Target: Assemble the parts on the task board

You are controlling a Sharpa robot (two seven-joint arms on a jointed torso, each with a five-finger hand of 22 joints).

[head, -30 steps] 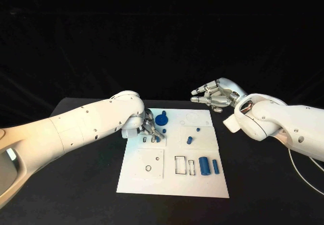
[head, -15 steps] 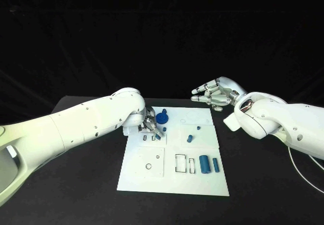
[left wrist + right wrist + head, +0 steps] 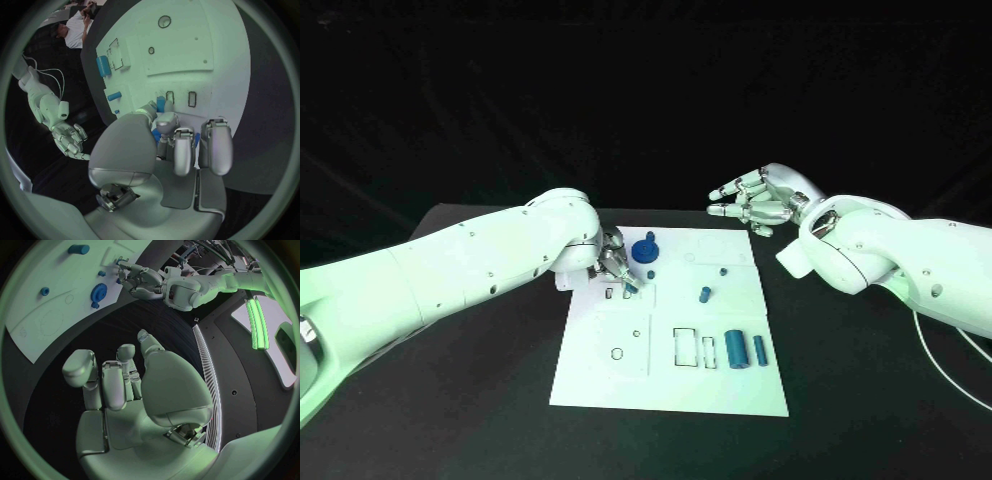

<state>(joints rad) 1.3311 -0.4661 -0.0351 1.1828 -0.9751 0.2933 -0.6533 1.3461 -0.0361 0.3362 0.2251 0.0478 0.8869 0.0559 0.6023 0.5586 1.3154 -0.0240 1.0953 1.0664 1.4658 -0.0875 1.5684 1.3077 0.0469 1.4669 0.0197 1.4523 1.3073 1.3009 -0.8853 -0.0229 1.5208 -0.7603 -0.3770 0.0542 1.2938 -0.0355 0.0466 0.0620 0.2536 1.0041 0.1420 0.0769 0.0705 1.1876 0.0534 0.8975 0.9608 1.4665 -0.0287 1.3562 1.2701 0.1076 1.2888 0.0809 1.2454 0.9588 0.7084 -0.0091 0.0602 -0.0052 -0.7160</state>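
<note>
Fingers [image 3: 167, 131] of the silver left hand [image 3: 615, 262] pinch a small blue peg [image 3: 161, 104] over the flat white task board [image 3: 733, 395], half hiding it. Silver right hand [image 3: 753, 205] hovers beyond the board's far edge, partly closed and empty.

L hand [image 3: 615, 262] fingertips hide small blue part [image 3: 160, 104] | board slots beside them: in view

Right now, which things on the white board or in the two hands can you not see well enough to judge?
- Head view: the left hand leaves the slots beside it on the board in view.
- Left wrist view: a blue part sits at the fingers; they hide whether it is gripped or seated.
- Head view: the small blue peg is too small to tell upright or lying.
- Right hand: holds nothing.
</note>
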